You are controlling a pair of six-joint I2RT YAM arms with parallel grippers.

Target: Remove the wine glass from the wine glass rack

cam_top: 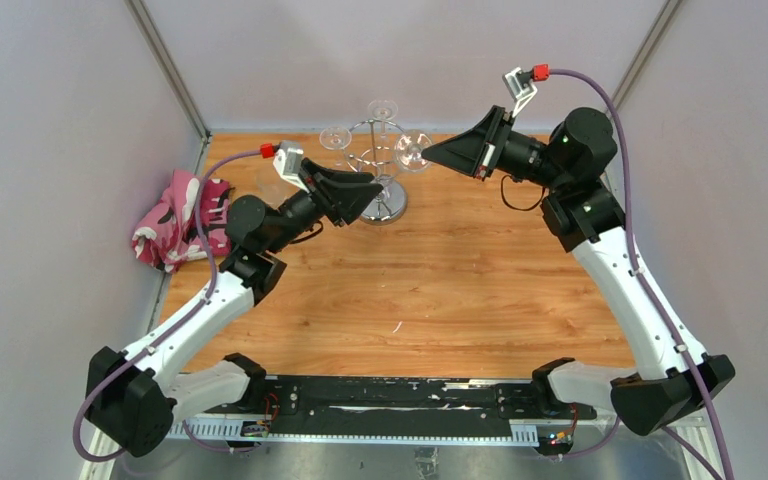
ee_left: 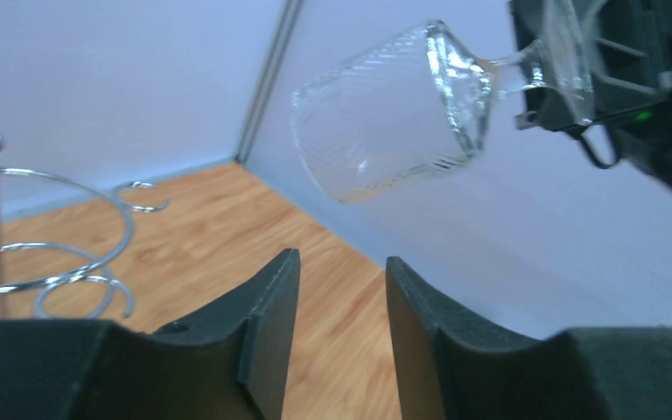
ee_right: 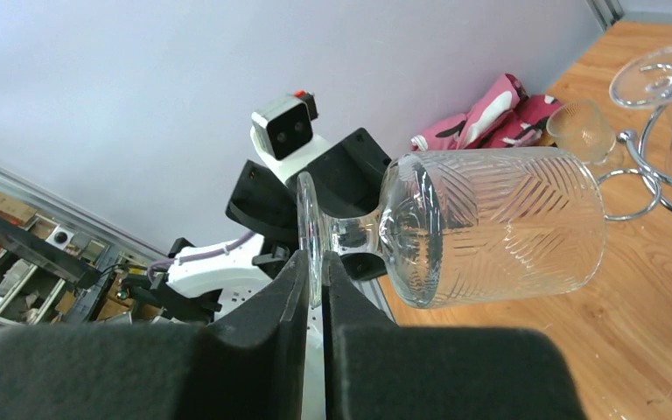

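The right end effector (ee_right: 315, 284) pinches the wine glass (ee_right: 499, 223) by its foot, bowl sideways in air beside the wine glass rack (cam_top: 392, 206). The left end effector (ee_left: 341, 289), narrowly parted, holds nothing.

A robotics lab cell: pale panel walls (cam_top: 60, 120) on aluminium posts (cam_top: 168, 70) box in a wooden table (cam_top: 440, 290).
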